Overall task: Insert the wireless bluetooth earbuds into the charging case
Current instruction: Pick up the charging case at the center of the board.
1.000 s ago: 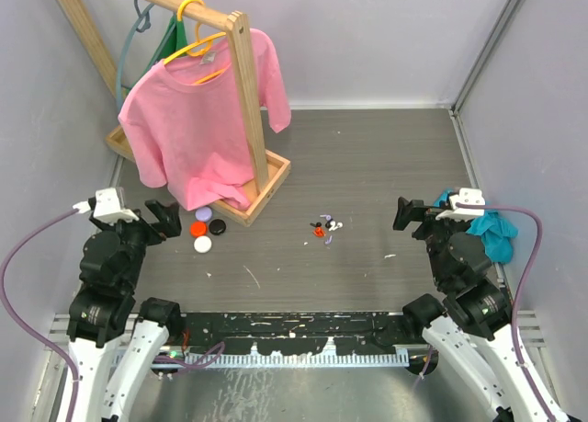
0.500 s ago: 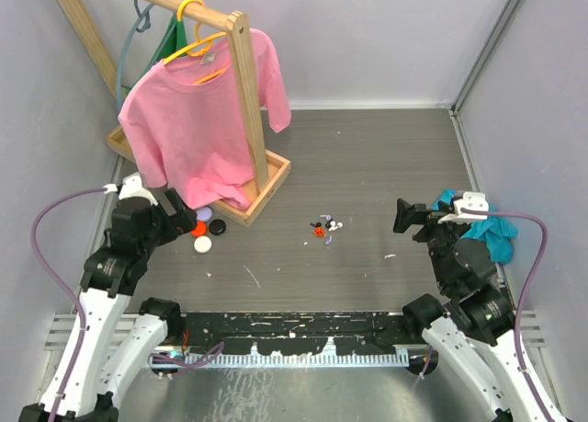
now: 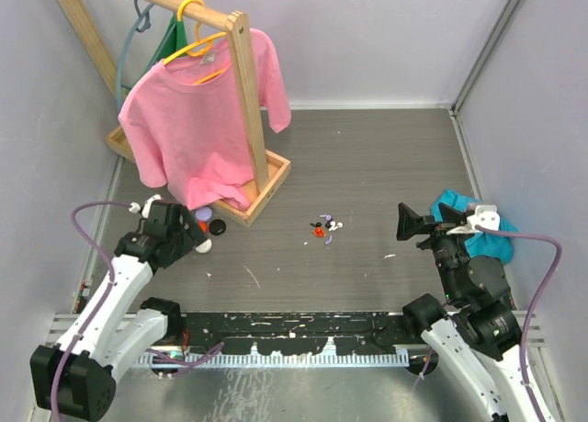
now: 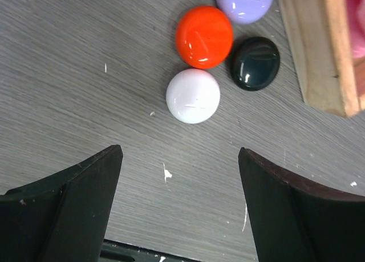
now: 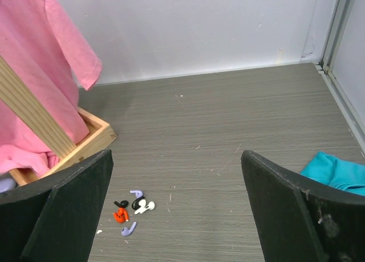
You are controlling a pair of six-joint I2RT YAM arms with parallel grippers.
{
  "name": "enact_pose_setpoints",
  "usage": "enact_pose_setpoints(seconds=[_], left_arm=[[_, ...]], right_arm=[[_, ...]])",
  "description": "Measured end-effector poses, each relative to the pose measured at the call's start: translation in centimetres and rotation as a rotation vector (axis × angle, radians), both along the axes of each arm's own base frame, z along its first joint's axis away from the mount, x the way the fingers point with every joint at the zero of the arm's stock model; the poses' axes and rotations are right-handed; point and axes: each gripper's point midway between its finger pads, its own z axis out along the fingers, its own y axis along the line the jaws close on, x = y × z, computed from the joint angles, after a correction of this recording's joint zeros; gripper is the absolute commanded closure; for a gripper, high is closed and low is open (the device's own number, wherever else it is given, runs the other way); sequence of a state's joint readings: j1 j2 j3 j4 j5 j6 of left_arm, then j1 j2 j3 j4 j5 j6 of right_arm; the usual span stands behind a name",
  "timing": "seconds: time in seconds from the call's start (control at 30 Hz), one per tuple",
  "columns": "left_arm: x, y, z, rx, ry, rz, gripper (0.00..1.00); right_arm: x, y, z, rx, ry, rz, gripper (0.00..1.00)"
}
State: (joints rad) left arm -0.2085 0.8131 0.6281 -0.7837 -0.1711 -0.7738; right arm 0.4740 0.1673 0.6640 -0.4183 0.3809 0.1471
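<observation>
The earbuds lie in a small pile of black, orange-red, white and purple pieces at mid-table; they also show in the right wrist view. Four round charging cases lie closed next to the rack base: orange, white, black and purple. My left gripper hangs open and empty just above the table, its tips a little short of the white case. My right gripper is open and empty, raised at the right, facing the earbuds from a distance.
A wooden clothes rack with a pink T-shirt stands at the back left; its base frame borders the cases and shows in the left wrist view. A teal cloth lies at the right wall.
My left arm has swung forward and down to just over the round cases. The right arm has shifted only slightly. The earbuds and cases have not moved.
</observation>
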Motion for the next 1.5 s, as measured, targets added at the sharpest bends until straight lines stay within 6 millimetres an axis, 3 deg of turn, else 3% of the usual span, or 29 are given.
enact_pose_setpoints(seconds=[0.33, 0.6, 0.9, 1.3, 1.5], left_arm=[[2.4, -0.5, -3.1, 0.126, 0.001, 0.03, 0.18], [4.0, -0.2, -5.1, 0.185, 0.03, 0.04, 0.28], [4.1, -0.3, -7.1, 0.211, 0.089, 0.02, 0.34], [4.2, -0.6, -7.6, 0.216, 0.123, -0.012, 0.58], [4.3, -2.5, -5.4, 0.088, 0.039, -0.033, 0.62]], right_arm=[[-0.7, 0.0, 0.5, 0.025, -0.043, 0.018, 0.0], [-0.9, -0.1, 0.5, 0.034, -0.057, 0.017, 0.0], [-1.0, -0.2, 0.7, 0.038, -0.063, 0.017, 0.0], [0.1, 1.2, -0.2, 0.024, 0.006, 0.057, 0.0], [1.3, 3.7, -1.1, 0.048, 0.106, 0.137, 0.0]])
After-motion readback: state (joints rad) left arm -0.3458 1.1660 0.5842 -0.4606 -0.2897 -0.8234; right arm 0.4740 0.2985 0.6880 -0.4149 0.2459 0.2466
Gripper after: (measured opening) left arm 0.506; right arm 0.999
